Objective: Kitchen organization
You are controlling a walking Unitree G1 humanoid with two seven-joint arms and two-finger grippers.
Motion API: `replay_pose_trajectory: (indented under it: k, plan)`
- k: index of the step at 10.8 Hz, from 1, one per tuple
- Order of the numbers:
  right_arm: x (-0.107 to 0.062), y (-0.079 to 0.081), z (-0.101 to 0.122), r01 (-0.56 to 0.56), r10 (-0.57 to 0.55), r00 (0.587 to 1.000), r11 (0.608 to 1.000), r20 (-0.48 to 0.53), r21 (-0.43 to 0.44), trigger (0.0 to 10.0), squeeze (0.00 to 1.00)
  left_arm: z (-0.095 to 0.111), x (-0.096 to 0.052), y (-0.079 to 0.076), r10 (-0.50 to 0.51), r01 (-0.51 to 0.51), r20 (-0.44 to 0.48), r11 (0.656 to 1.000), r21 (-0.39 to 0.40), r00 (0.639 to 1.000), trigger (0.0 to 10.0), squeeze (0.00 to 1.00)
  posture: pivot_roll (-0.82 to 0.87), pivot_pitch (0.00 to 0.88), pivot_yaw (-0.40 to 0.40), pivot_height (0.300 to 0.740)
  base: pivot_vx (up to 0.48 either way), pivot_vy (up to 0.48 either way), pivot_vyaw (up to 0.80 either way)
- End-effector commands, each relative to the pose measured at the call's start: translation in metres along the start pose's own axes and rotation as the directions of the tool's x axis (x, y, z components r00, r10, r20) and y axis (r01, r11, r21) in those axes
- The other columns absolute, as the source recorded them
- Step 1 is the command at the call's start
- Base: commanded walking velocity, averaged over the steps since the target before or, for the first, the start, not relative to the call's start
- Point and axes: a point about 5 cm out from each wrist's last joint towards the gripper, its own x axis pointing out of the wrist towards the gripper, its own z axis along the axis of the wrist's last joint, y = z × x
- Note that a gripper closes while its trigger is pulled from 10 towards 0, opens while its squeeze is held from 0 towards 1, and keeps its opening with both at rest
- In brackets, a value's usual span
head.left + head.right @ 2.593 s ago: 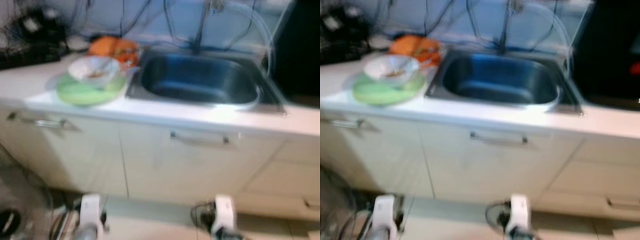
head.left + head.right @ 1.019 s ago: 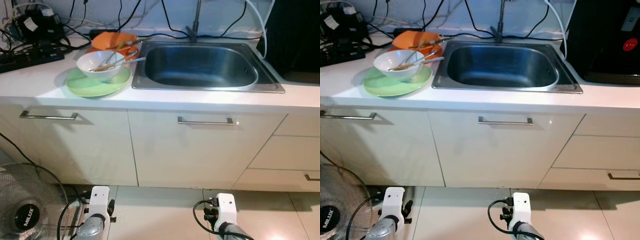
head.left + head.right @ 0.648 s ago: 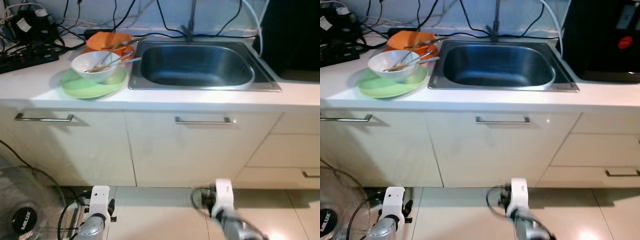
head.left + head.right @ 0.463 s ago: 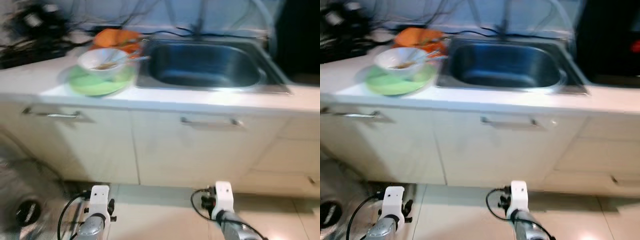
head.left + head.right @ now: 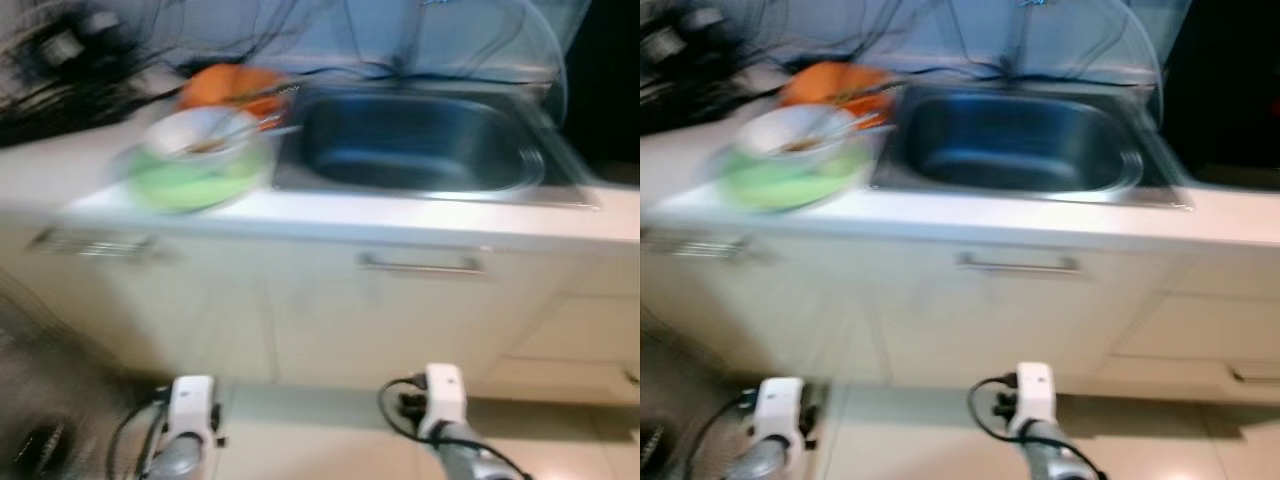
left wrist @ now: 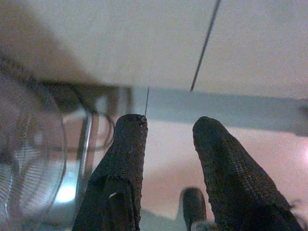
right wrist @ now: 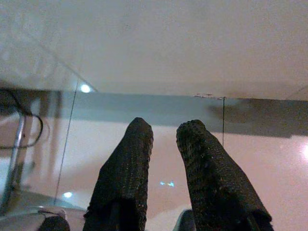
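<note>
In the left eye view, which is blurry, both arms hang low near the floor in front of the white cupboards. High above the left arm, on the white counter, a white bowl with spoons in it sits on a green plate. An orange dish sits just behind the bowl. Above the right arm is the steel sink, just beside the plate, with a metal handle on the cupboard door below it. The right eye view shows the same things. In the left wrist view, the left gripper holds nothing, and its two black fingers are spread apart. Past them are the cupboard doors and the tile floor, and a round wire fan stands off to one side. In the right wrist view, the right gripper holds nothing too, and its fingers have a small gap between them, pointing at the bottom of the cupboards and the shiny floor.
</note>
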Motion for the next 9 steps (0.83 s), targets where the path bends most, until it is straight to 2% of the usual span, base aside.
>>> replay_pose_trajectory:
  k: [1, 9]
  plan:
    - [-0.0031, -0.0094, -0.006, 0.027, -0.027, 0.999, 1.0, -0.026, -0.001, 10.0, 0.0, -0.0024, -0.0004, -0.0044, -0.007, 0.007, -0.01, 1.0, -0.009, 1.0, 10.0, 0.0, 0.19, 0.015, 0.008, 0.74, 0.311, 0.0, 0.0]
    - [-0.0039, -0.0088, -0.0105, 0.025, -0.025, 0.999, 1.0, -0.045, -0.006, 10.0, 0.0, -0.0023, -0.0003, -0.0044, -0.01, 0.01, -0.01, 1.0, -0.009, 1.0, 10.0, 0.0, 0.19, 0.016, 0.008, 0.74, 0.308, 0.0, 0.0]
